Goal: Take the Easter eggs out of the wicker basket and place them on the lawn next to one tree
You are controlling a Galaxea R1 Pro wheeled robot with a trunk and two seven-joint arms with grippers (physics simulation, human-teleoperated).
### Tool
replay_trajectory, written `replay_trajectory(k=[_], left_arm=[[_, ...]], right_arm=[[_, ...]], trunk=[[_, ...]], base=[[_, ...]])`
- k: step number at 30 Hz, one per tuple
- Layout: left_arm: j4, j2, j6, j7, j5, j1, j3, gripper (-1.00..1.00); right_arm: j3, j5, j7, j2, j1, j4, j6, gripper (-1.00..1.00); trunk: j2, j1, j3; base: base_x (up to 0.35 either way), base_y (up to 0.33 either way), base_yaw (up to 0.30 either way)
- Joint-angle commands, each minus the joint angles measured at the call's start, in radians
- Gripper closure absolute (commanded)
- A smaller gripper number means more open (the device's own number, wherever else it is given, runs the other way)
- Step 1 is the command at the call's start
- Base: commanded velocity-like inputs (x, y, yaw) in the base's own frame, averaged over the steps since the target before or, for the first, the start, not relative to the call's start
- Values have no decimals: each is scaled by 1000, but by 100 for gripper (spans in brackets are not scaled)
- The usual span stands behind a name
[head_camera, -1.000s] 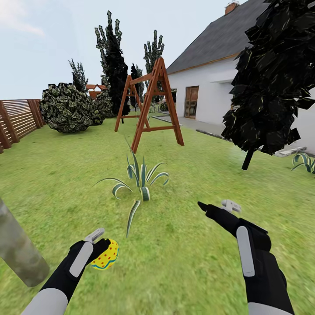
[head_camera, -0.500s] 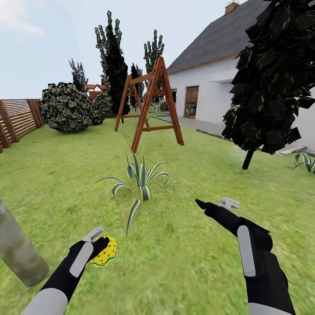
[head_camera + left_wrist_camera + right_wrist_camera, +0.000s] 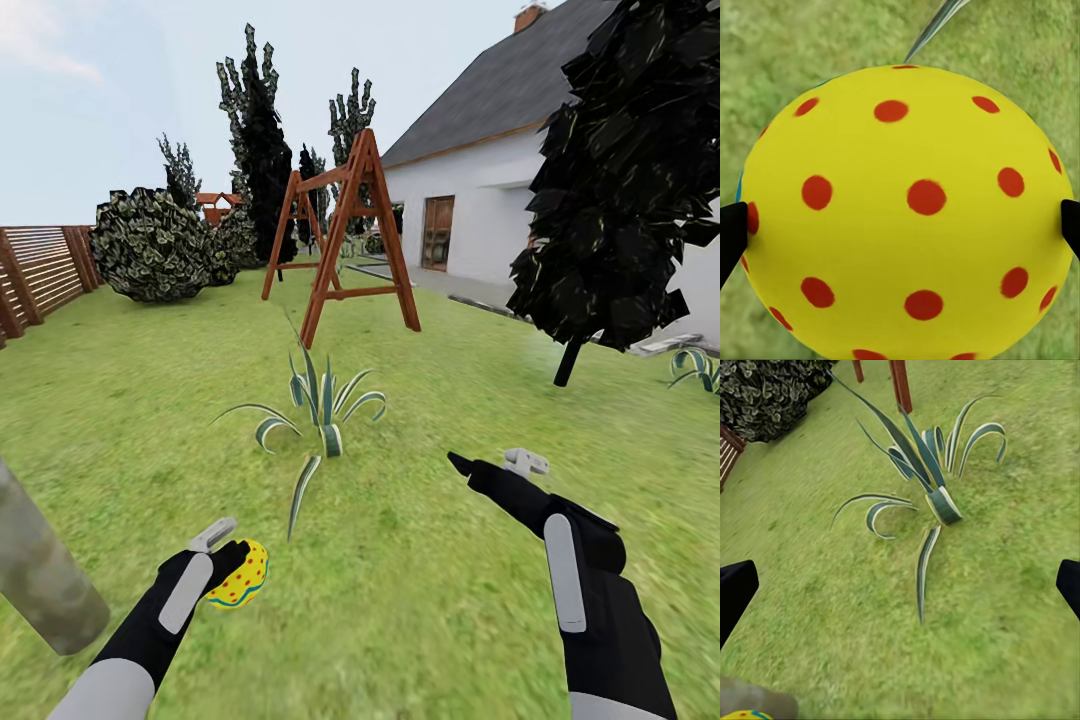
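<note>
My left gripper is shut on one Easter egg, yellow with red dots and a teal zigzag band, held low over the lawn. In the left wrist view the egg sits between both black fingertips. A tree's pale grey-green mottled trunk leans at the lower left, close beside my left arm. My right gripper is open and holds nothing above the grass; its wrist view shows the trunk and a sliver of the egg. The wicker basket is out of view.
A spiky striped agave plant grows just ahead between the arms. Behind it stands a wooden swing frame. A round bush and a fence are at the left, a dark-leaved tree and a white house at the right.
The left gripper has lifted the egg very slightly. The right gripper has drifted a little to the left. Nothing was let go or taken hold of.
</note>
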Motion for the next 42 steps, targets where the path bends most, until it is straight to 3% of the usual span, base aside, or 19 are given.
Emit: replay_trajectory(k=[1,42], left_arm=[[-2,0,3,7,10,-1,0,100],[-3,5,0,5,11,-1,-2,100]], right_arm=[[-3,4,8,1,-1,-1,6,-100],[-4,4,7,1,-1,12,6,-100]], trunk=[[-8,4,-5],[-295,161,-133]], base=[[0,0,0],[0,0,0]])
